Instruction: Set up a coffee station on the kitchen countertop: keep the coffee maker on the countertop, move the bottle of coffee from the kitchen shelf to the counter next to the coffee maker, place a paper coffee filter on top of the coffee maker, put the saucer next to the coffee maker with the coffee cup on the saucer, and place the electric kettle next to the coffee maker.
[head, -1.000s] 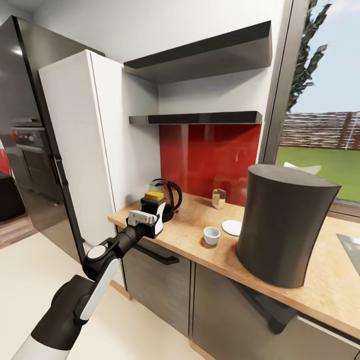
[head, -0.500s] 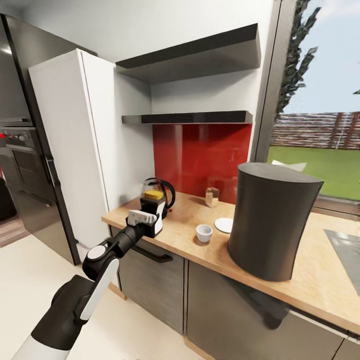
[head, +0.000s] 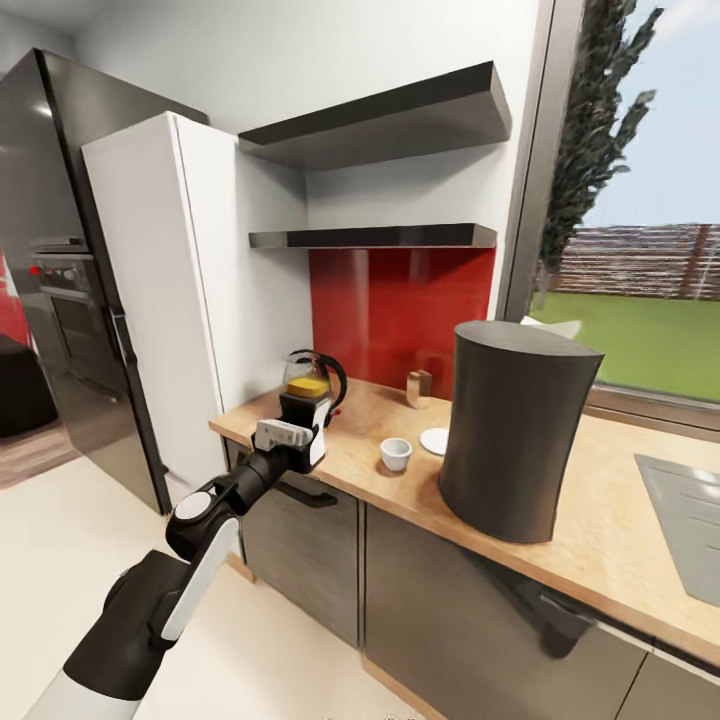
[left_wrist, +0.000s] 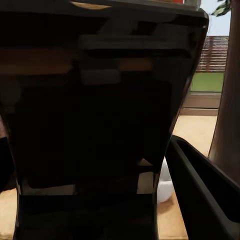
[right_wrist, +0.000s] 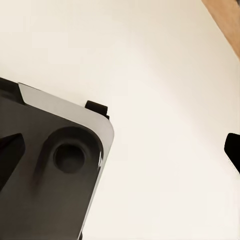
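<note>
The coffee maker (head: 515, 430), a tall matte dark-grey drum, stands on the light wood kitchen countertop (head: 620, 540) and serves as the reference. On its fridge side sit the round white saucer (head: 435, 441) and the small white coffee cup (head: 396, 454), apart from each other, with bare worktop around them. Further that way, near the counter's end edge, the left gripper (head: 300, 440) is clamped on the bottle of coffee (head: 307, 410), its yellow cap uppermost; the glass electric kettle (head: 318, 378) stands just behind it.

The left wrist view shows the bottle's dark body (left_wrist: 95, 140) close up between the fingers (left_wrist: 200, 190), and the white cup (left_wrist: 165, 182) beyond. The right wrist view shows pale floor (right_wrist: 165, 100) and a dark robot part; whether the right gripper is parted or closed cannot be told.
</note>
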